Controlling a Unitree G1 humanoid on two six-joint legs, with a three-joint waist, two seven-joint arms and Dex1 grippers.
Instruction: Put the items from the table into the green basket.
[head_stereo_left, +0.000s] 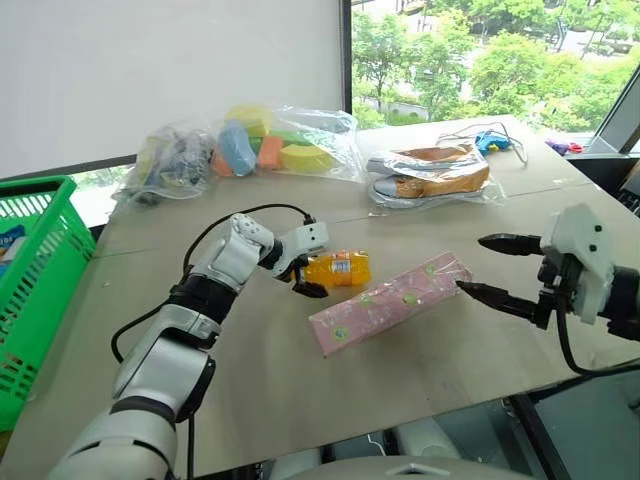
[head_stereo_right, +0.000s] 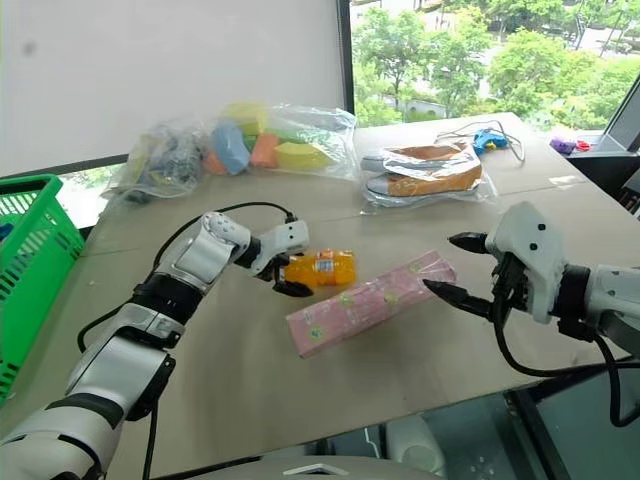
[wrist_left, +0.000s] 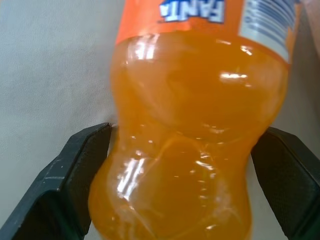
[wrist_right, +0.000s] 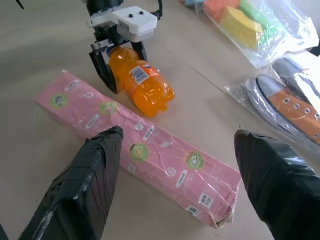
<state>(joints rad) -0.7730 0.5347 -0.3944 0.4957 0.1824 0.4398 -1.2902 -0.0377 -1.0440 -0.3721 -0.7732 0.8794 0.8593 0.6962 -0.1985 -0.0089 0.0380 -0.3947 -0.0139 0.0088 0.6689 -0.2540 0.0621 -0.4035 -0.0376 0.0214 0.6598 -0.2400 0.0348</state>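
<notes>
Head stereo pair overlooks table; wrist views close, sharing bottle.

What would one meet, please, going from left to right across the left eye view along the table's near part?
green basket → left claw → orange-drink bottle → pink pack → right claw

Both arms are built of silver-grey shells with black joints between them, and a thin black cable loops loosely along each. The left gripper and right gripper each carry a white housing dotted with small dark screws, ending in two tapered black fingers.
</notes>
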